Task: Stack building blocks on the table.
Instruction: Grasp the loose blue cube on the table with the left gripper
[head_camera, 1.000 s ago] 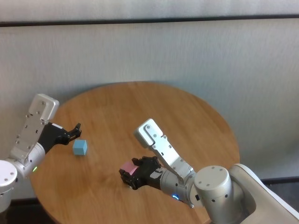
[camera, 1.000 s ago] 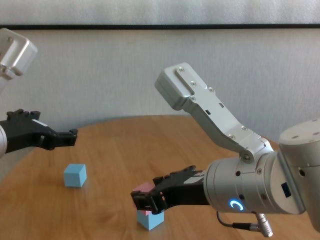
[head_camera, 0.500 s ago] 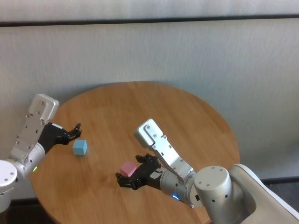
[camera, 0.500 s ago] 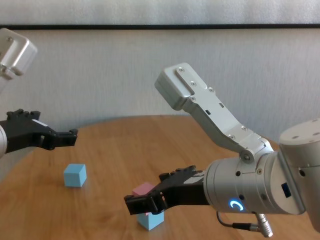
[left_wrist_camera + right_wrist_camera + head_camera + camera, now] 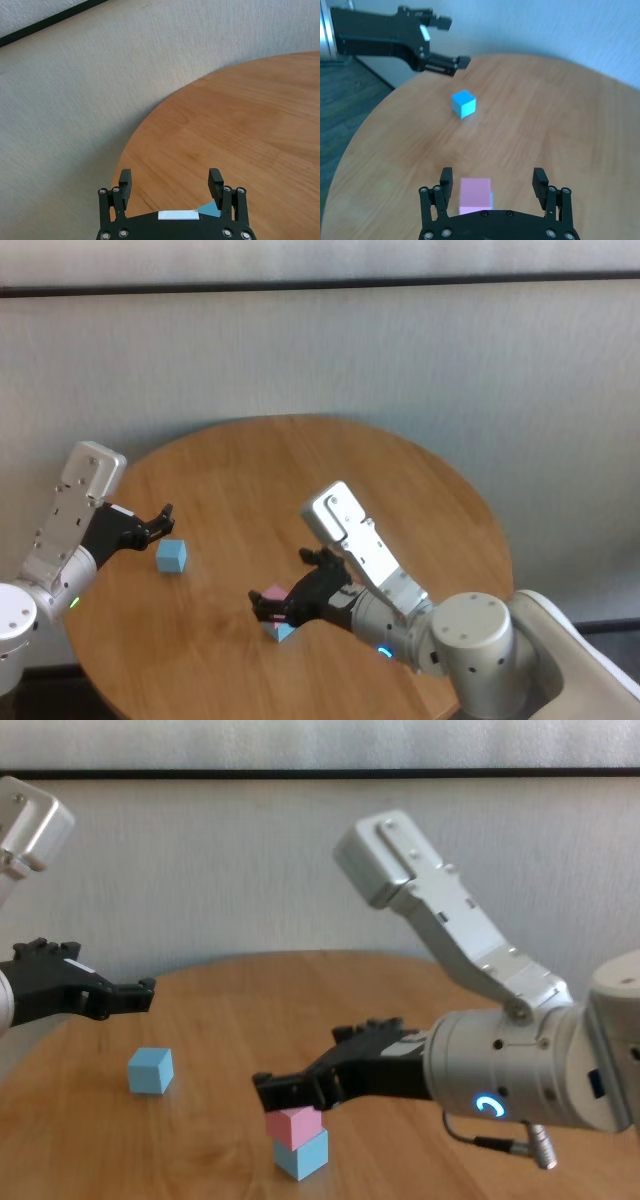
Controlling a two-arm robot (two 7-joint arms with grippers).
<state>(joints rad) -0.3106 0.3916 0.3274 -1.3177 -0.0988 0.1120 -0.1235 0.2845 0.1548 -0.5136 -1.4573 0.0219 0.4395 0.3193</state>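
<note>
Hovering wide open just above the pink block (image 5: 293, 1123), the right gripper (image 5: 300, 1086) could easily clip it off the blue block (image 5: 303, 1156) underneath if it dips

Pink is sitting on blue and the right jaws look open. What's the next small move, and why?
Probably close the left gripper in on the lone blue block: it hovers open up and away from that block. The pink block already rests on the other blue block, and the open right gripper sits just above the stack, touching nothing.
</note>
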